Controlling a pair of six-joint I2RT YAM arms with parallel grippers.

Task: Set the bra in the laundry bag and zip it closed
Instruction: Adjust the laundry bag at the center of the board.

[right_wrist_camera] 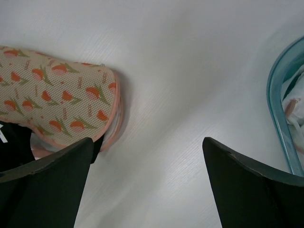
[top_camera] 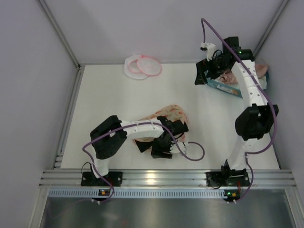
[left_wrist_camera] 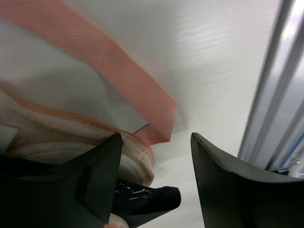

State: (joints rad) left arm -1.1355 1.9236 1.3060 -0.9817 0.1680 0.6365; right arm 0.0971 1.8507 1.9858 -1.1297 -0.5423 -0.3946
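Both grippers' jaws are apart and hold nothing. The left gripper (left_wrist_camera: 156, 142) sits low at the salmon-pink satin bra (left_wrist_camera: 137, 90) in the middle of the table, its thin strap just beside one finger. This looks like the grabbing step. Next, pinch the bra, lift it, and carry it to the far round white mesh laundry bag (top_camera: 142, 66).

orange-printed padded piece (right_wrist_camera: 57, 104) lies well apart from the teal basket (right_wrist_camera: 278, 109).

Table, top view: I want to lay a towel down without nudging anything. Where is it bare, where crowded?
Bare: the wide left stretch between the laundry bag and the left arm; also the middle strip between the printed pad and the teal basket. Crowded: under the left arm, and the basket corner.
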